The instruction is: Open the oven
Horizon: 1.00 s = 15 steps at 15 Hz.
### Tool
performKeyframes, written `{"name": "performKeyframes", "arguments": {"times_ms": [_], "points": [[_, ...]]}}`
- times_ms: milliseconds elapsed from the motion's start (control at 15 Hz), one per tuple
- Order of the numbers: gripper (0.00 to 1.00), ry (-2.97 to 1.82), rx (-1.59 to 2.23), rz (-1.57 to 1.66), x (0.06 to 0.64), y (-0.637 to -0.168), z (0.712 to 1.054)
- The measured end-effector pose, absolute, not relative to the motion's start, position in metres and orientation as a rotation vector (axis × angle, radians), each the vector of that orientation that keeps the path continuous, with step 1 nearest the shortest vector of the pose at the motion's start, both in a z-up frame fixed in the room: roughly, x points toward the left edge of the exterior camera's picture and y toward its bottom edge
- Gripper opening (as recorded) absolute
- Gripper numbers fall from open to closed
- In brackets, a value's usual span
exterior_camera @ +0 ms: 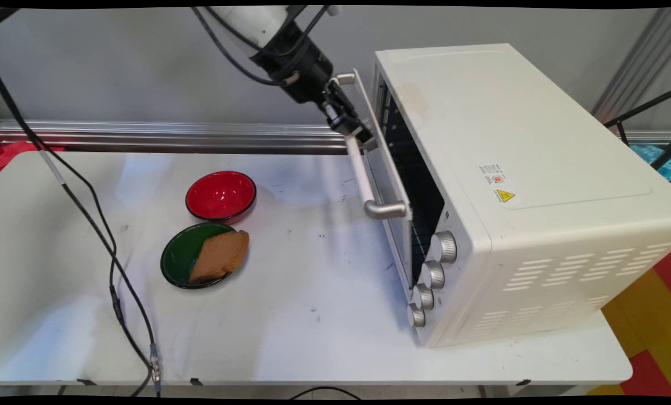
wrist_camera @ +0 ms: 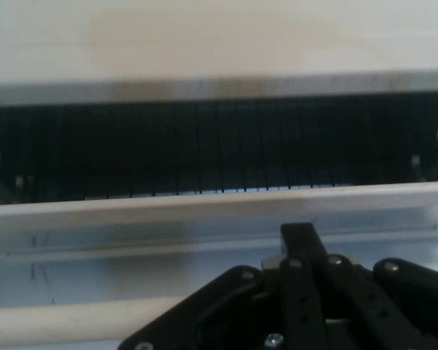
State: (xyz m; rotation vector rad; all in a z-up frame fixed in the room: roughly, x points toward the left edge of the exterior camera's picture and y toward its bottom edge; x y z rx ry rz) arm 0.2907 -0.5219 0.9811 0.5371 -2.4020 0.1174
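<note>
Hooking the oven door handle (exterior_camera: 363, 169) with the gripper (exterior_camera: 353, 127), fingers closed behind it | oven (exterior_camera: 515, 185) door (exterior_camera: 381, 147) standing slightly ajar, right on the surface (exterior_camera: 290, 315) | bread (exterior_camera: 220, 256) lying in green bowl (exterior_camera: 178, 259), red bowl (exterior_camera: 221, 196) sitting just beyond, left.

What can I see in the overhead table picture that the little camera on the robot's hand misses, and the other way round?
Only the main view shows the whole white oven with its four knobs, the red bowl, and the green bowl holding a brown slice of bread, all on the white table.

Only the hand view shows, close up, the dark gap above the door's top edge, crossed by thin rack wires.

Both show the end effector at the handle of the partly open oven door.
</note>
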Motion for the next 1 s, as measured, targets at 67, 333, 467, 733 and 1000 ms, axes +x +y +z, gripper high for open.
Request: {"name": "performKeyframes", "arguments": {"times_ms": [67, 333, 467, 733, 1000], "points": [[0.00, -2.412, 0.536, 0.116, 0.295, -0.519, 0.980], [0.00, -2.454, 0.538, 0.105, 0.317, -0.507, 0.972], [0.00, -2.478, 0.539, 0.100, 0.330, -0.501, 0.965], [0.00, -2.510, 0.527, 0.101, 0.354, -0.491, 0.948], [0.00, -2.513, 0.492, 0.117, 0.369, -0.486, 0.922]]}}
